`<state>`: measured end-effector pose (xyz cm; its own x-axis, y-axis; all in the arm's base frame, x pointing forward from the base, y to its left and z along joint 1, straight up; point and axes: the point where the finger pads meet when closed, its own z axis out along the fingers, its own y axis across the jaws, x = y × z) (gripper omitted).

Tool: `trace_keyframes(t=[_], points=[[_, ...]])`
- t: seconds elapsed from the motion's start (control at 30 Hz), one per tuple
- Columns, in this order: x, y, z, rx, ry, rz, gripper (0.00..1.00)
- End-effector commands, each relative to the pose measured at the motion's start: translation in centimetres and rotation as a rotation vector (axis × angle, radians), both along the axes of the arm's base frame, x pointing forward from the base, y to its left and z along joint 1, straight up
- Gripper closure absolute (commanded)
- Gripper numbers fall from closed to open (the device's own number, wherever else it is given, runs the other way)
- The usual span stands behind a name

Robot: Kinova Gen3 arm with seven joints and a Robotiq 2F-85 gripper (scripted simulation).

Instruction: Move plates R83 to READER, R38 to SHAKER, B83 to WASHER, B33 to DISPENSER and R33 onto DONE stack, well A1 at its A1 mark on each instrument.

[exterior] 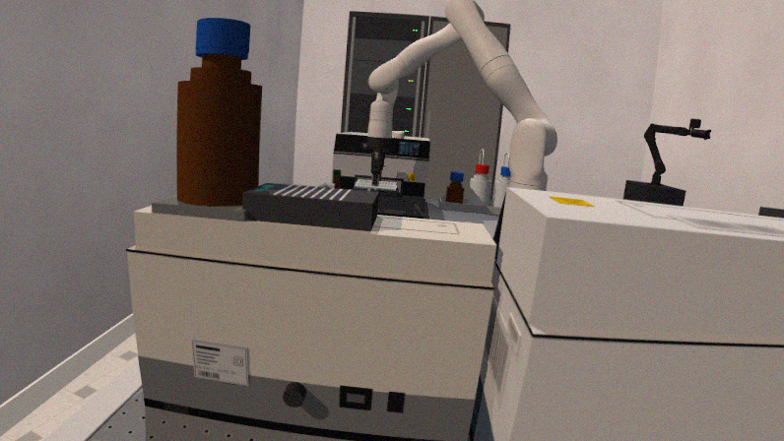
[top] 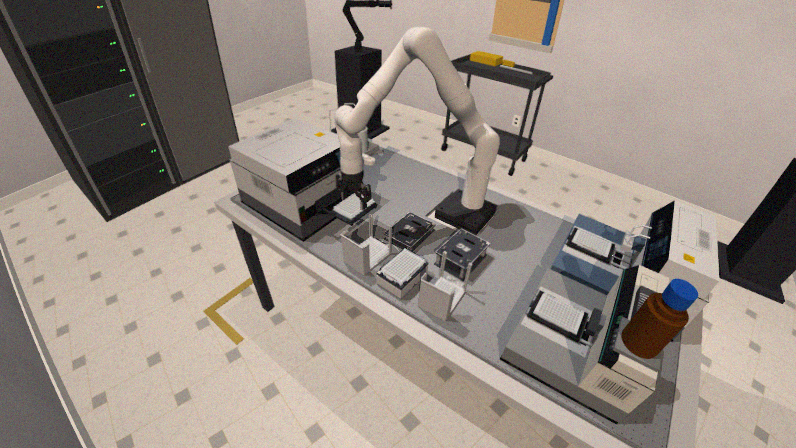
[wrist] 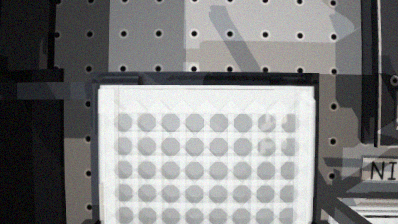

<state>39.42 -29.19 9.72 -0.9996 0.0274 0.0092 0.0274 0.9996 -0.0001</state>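
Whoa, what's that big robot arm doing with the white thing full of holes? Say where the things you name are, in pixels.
The robot's gripper (top: 354, 200) (exterior: 376, 182) seems to be holding a white plate (top: 350, 209) (exterior: 387, 186) (wrist: 206, 158) by its sides, just above a dark tray (wrist: 225, 78). The plate looks flat and level. It hasn't been let go, so this move isn't finished.
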Motion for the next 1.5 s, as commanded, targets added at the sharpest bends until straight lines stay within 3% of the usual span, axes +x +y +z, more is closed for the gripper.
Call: trace_keyframes(t=[0.0,1.13,1.47], points=[[0.1,-0.1,0.2,-0.001,-0.004,0.0,0.06],[0.1,-0.1,0.2,-0.001,-0.004,0.0,0.06],[0.2,0.0,1.7,0.002,-0.005,0.004,0.06]])
